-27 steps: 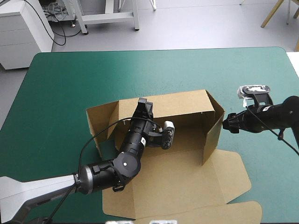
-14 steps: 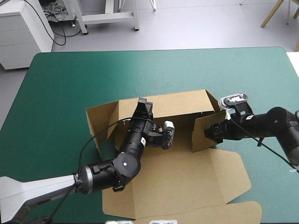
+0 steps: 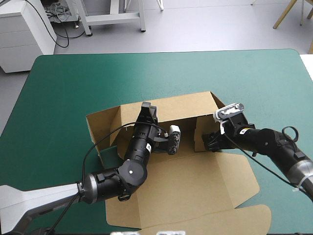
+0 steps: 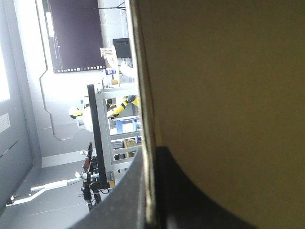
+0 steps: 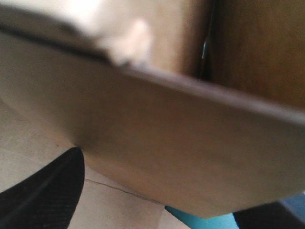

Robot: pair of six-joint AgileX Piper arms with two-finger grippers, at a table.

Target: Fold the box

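The brown box [image 3: 195, 186] lies in the middle of the teal-green table with its back wall [image 3: 183, 110] standing. My left gripper [image 3: 146, 112] is shut on that wall's top edge; in the left wrist view the box [image 4: 219, 95] board runs between the fingers of the left gripper [image 4: 148, 157]. My right gripper [image 3: 211, 141] presses on the right side flap [image 3: 200, 129], which is turned inward along the back wall. In the right wrist view this flap [image 5: 167, 129] fills the space ahead of the right gripper [image 5: 167, 186], whose black fingers stand apart.
The left side flap [image 3: 102, 129] stands angled outward. The base and lid panels [image 3: 205, 215] lie flat toward the table's near edge. Bare teal-green cover [image 3: 161, 73] stretches behind the box and to its right [image 3: 279, 98].
My right gripper has moved left and swung the right side flap from pointing outward to folded inward against the back wall. The box shifted slightly left. The left gripper kept its hold.
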